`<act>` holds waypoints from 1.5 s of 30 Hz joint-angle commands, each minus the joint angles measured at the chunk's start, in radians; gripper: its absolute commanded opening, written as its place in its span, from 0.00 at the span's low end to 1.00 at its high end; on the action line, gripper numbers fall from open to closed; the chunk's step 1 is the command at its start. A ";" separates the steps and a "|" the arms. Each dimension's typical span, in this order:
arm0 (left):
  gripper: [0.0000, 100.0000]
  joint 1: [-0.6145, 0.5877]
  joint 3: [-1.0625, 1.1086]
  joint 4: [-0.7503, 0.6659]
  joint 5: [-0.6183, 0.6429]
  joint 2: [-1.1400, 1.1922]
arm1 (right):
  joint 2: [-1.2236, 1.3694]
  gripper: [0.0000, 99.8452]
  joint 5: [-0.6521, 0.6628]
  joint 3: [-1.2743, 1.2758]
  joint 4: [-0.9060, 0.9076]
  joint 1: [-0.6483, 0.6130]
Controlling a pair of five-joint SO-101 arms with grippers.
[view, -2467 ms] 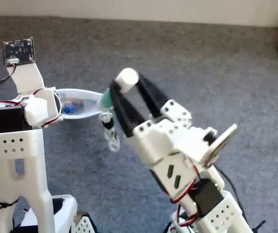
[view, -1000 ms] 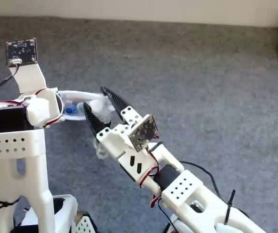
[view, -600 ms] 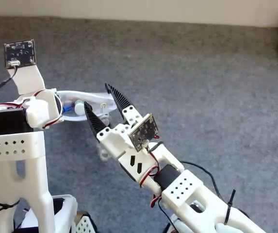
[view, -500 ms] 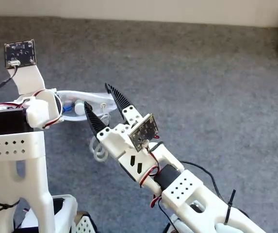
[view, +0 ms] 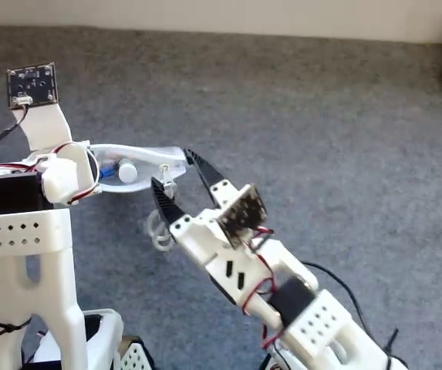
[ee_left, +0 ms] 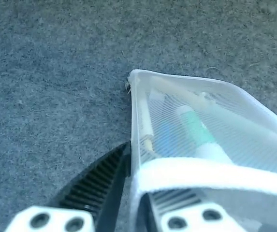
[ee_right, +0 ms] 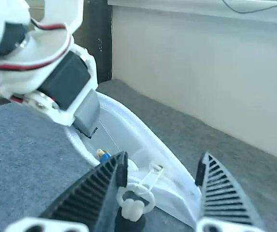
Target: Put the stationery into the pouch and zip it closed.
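Zipping stage, I reckon: left pincer clamps the translucent white mesh pouch; open right pincer must pinch the small white zipper pull at its six o'clock.

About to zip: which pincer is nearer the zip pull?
Right. The right pincer is open, fingertips flanking the pull; the left pincer clamps the pouch at its other end.

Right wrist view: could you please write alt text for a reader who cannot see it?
The open right pincer faces a clear pouch, its black fingers on either side of the zip pull. The left arm holds the pouch's far end over grey carpet, with a pale wall behind.
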 commanded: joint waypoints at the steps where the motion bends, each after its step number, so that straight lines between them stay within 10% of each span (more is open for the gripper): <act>1: 0.01 -0.010 -0.002 -0.023 0.002 -0.019 | -0.102 0.22 -0.017 -0.013 0.056 0.012; 45: 0.01 -0.013 0.015 -0.025 0.002 -0.022 | 0.140 0.15 -0.153 0.191 -0.186 -0.053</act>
